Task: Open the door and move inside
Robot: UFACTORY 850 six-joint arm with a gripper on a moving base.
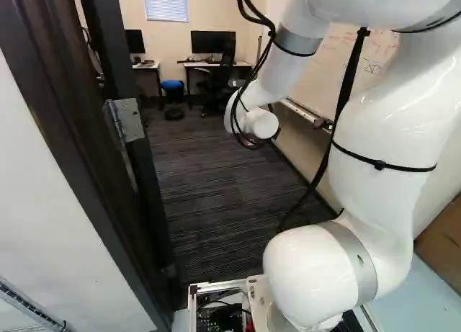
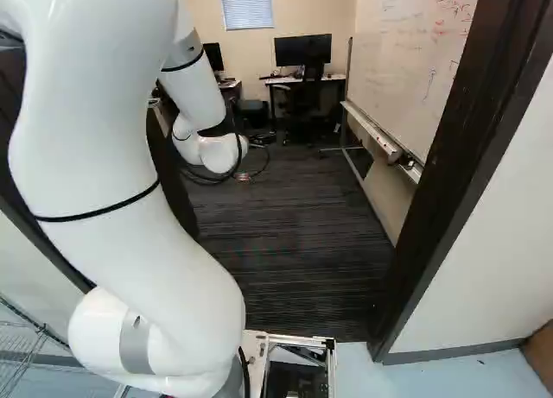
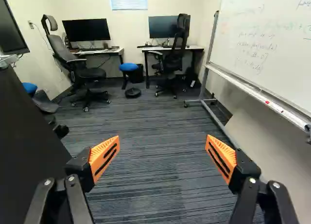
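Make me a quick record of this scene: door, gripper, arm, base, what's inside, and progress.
door: open, swung into the room
gripper: open, nothing between its fingers
arm: reaching through the doorway
base: at the threshold, front toward the carpet
inside: two desks, office chairs, whiteboard
progress: door opened; base apparently not fully inside

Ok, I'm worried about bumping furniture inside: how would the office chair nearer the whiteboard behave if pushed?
The office chair would probably roll, since it stands on casters. A high push on its tall back might tip it, though the spread base should help.
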